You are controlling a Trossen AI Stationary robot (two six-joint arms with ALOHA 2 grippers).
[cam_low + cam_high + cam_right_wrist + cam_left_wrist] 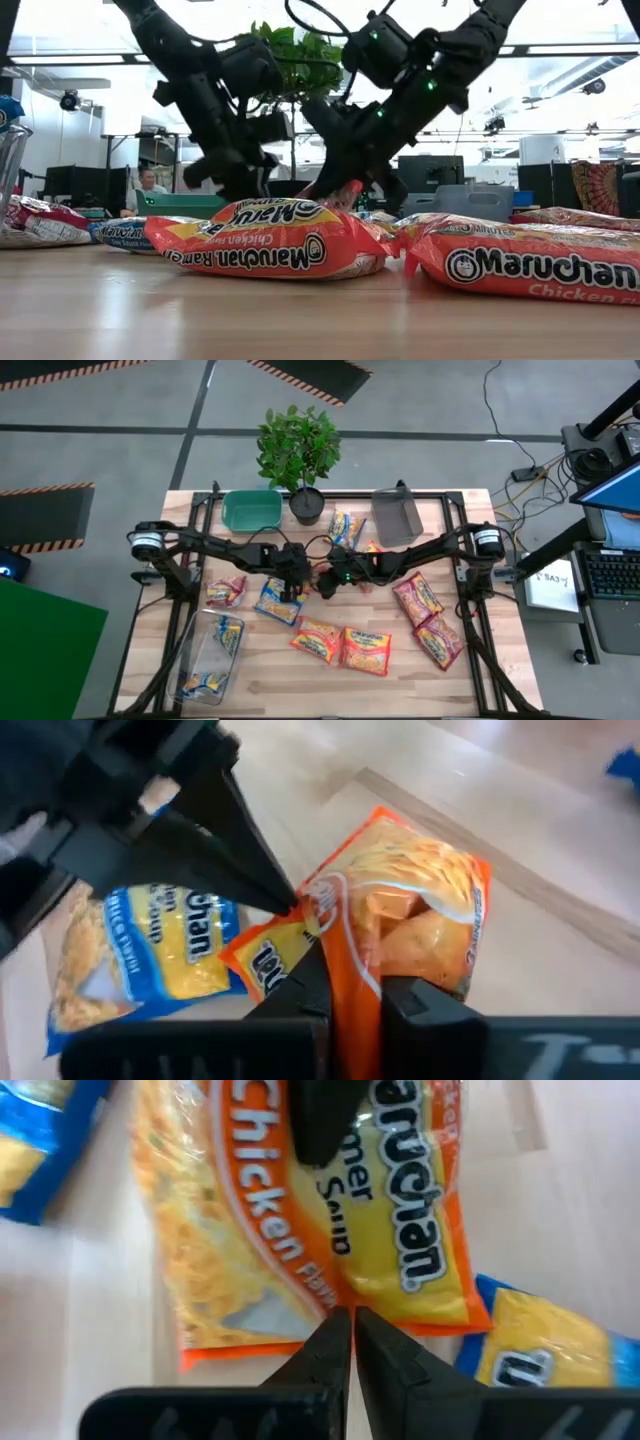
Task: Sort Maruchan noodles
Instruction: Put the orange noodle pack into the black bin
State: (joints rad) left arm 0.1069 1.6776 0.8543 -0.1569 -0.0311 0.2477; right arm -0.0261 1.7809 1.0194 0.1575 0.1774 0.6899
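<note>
A clear bin (205,660) at the tabletop's (270,680) near left holds blue packets (228,632). The green bin (252,510) and grey bin (397,517) stand far. At centre, both claws, left claw (352,1320) and right claw (352,982), are clamped on one orange packet (420,910) reading "Maruchan", "Chicken".

The left gripper (352,1342), fingers together, pinches the orange noodle packet's (300,1240) edge; a dark finger (325,1115), apparently another gripper's, overlaps it.
</note>
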